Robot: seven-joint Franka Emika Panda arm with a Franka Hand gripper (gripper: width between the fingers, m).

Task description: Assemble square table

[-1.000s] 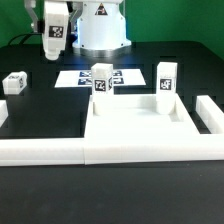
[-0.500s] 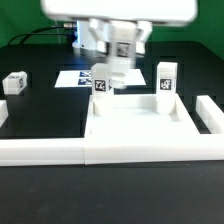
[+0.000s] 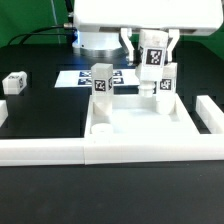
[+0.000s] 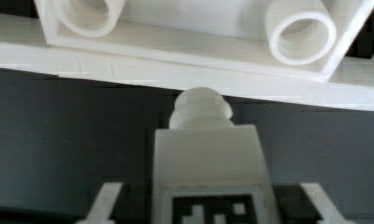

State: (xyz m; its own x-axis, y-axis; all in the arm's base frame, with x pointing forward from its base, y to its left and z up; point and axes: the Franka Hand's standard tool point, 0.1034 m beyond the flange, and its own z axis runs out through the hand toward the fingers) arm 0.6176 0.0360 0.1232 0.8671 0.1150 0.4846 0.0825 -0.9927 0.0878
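The gripper (image 3: 153, 62) is clamped on one leg post, the held post (image 3: 153, 52), with a finger on each side.

Leg posts in view: four.
- One is held.
- Two stand upright at the far corners of the tabletop (image 3: 135, 128): the left upright post (image 3: 101, 80) and the right upright post (image 3: 166, 92).
- The lying post (image 3: 14, 82) rests on the black table (image 3: 45, 105).

Tabletops: one, lying flat with its rim up, against the border wall (image 3: 40, 150).

The held post's long axis is tilted off vertical. Its rounded tip (image 4: 202, 100) points down, just beside the right upright post.
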